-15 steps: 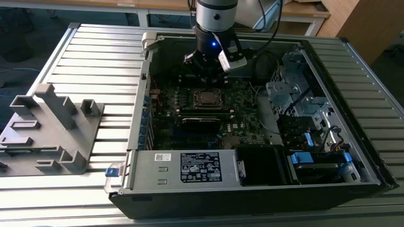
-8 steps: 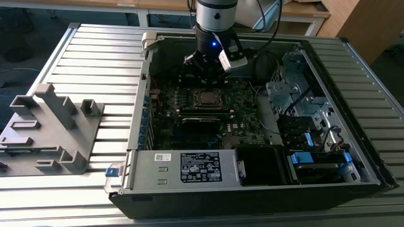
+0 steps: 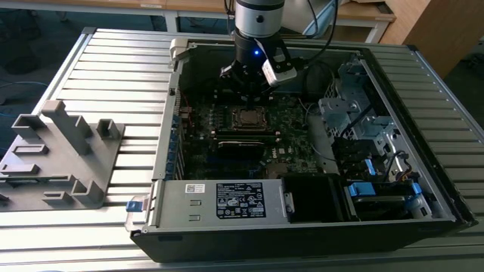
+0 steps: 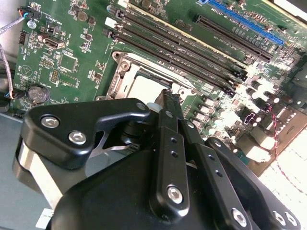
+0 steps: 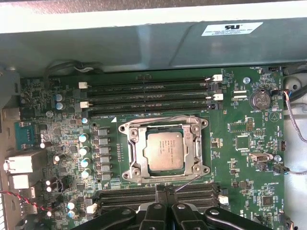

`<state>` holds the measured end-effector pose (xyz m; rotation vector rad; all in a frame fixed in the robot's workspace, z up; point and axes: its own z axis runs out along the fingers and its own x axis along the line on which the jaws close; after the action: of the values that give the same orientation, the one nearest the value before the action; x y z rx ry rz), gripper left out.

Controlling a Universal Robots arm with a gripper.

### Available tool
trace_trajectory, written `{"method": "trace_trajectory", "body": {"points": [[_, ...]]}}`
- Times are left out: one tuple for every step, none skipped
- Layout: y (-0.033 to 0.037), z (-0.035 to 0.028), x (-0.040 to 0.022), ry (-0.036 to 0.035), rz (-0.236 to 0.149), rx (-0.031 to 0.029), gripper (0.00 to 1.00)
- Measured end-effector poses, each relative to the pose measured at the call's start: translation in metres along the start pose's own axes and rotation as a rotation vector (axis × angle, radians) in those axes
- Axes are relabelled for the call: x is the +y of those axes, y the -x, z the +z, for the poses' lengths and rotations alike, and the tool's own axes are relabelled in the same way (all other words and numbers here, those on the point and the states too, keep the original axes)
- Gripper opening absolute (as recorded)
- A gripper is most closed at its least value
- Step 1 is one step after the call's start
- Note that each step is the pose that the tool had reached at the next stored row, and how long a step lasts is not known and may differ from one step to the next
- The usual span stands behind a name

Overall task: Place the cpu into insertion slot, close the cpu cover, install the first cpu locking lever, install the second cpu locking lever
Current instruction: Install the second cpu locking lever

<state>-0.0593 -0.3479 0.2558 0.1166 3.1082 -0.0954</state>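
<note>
Cpu (image 5: 164, 151), flat dull-metal square under silver cpu cover (image 5: 135, 152); black pincer (image 5: 167, 196) fingers together.

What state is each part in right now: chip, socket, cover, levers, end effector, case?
Chip: seated flat in the socket, metal top facing up.
Socket: filled by the chip.
Cover: down around the chip, which shows through its cut-out.
Lever: thin wire by the socket's edge, apparently sprung out, not latched.
End effector: shut, holding nothing, tips just beside the socket.
Computer case: lying on its side, panel off.
</note>
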Motion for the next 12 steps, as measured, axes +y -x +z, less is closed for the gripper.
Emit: {"method": "trace_trajectory", "body": {"points": [[0.0,0.0,0.0,-0.0003,0.0,0.0,0.11],[0.0,0.0,0.0,-0.0005,0.0,0.0,0.11],[0.0,0.0,0.0,-0.0006,0.0,0.0,0.11],[0.0,0.0,-0.0001,-0.0006,0.0,0.0,0.11],[0.0,0.0,-0.0003,-0.0008,0.0,0.0,0.11],[0.0001,0.0002,-0.0007,-0.0007,0.0,0.0,0.11],[0.0001,0.0004,-0.0012,-0.0007,0.0,0.0,0.11],[0.0001,0.0009,-0.0015,-0.0006,0.0,-0.0001,0.11],[0.0001,0.0015,-0.002,-0.0005,0.0,-0.0001,0.11],[0.0001,0.0021,-0.0028,-0.0007,0.0,0.0,0.11],[0.0002,0.0028,-0.004,-0.0007,0.0,0.0,0.11],[0.0003,0.0036,-0.0059,-0.0006,0.0,-0.0001,0.11]]}}
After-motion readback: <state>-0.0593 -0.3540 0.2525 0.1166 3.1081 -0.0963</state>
